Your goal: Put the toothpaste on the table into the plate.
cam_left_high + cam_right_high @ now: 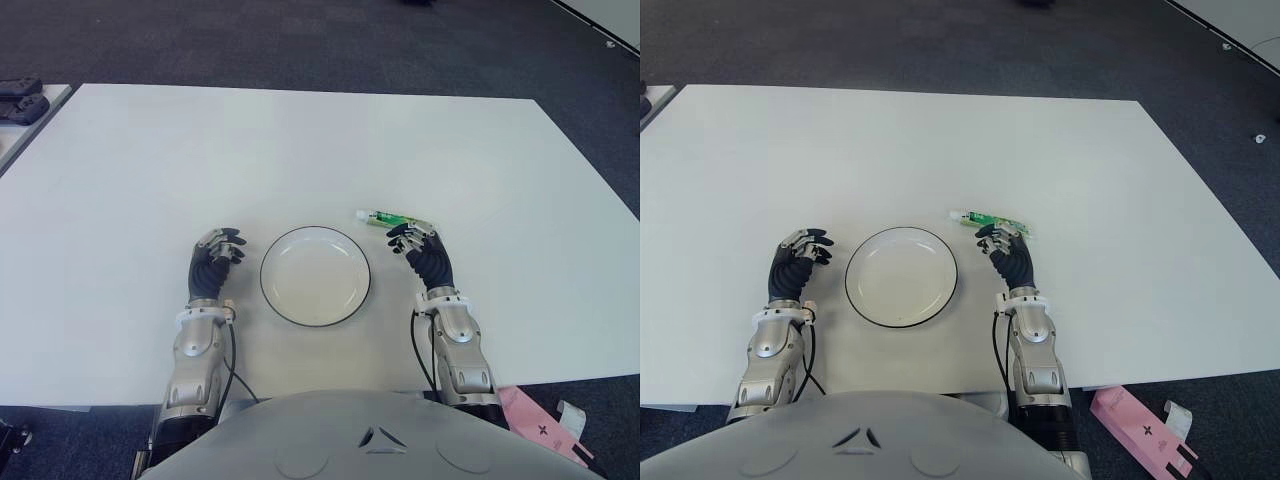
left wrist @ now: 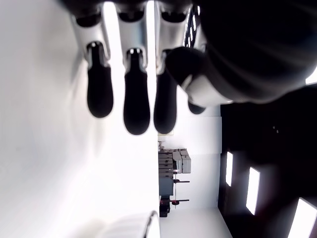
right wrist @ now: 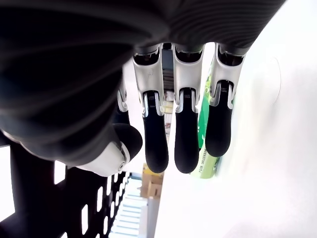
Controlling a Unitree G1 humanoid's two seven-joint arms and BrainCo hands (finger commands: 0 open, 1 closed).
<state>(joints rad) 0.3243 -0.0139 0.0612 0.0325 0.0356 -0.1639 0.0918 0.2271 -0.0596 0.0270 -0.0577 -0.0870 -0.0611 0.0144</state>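
Note:
A green and white toothpaste tube [image 1: 397,218] lies flat on the white table [image 1: 320,150], just right of the plate's far edge. The round white plate [image 1: 315,275] with a dark rim holds nothing. My right hand [image 1: 418,244] is just on the near side of the tube, its fingertips close to it, fingers relaxed and holding nothing. In the right wrist view the tube [image 3: 203,148] shows just beyond the fingers [image 3: 184,139]. My left hand [image 1: 215,252] shows left of the plate, fingers loosely extended and holding nothing.
Dark controllers [image 1: 20,100] lie on a second table at the far left. A pink box [image 1: 545,425] sits on the floor at the lower right. Dark carpet surrounds the table.

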